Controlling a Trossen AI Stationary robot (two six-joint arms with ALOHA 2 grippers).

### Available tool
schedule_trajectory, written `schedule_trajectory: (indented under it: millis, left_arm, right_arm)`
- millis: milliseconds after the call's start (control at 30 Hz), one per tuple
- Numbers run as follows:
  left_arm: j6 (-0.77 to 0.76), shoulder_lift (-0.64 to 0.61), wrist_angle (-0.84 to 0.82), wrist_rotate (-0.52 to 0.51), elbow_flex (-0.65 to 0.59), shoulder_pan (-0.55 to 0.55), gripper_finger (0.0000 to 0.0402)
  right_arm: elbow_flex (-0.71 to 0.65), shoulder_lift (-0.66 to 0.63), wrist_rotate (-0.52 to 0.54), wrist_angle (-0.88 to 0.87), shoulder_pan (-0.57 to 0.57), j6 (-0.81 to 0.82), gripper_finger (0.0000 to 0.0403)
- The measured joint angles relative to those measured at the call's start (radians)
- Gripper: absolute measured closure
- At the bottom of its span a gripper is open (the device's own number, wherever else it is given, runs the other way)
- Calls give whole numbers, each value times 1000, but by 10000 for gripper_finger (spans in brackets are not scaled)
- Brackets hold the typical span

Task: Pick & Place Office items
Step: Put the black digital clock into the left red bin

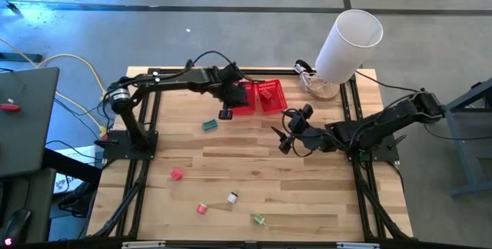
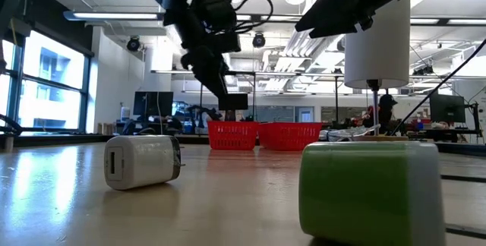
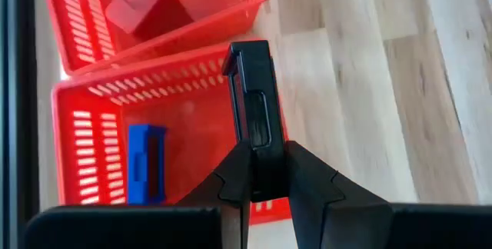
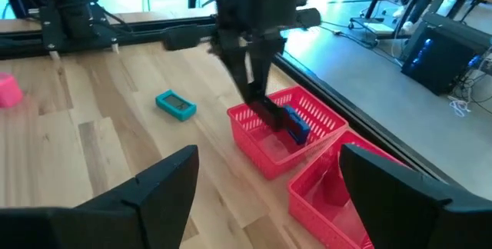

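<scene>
Left gripper (image 3: 261, 184): fingers closed on a black rectangle (image 3: 254, 99), arm extended. Right gripper (image 4: 265, 184): fingers spread, hovering mid-bench.

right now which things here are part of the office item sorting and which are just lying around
Job: black rectangular item in the left gripper, teal block, pink block, two red mesh baskets.
Lying about: tall white cylinder.
</scene>
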Motion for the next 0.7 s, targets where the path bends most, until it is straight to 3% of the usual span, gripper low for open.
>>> schedule_trajectory:
  millis: [200,700]
  left_arm:
    - [-16,60,-114,-3,114,30,355]
    - [-10,168,-121,2,117,68,355]
  right_arm:
    - [0,0,-2,0,0,0,99]
    - [0,0,-55,-39,-7,23,99]
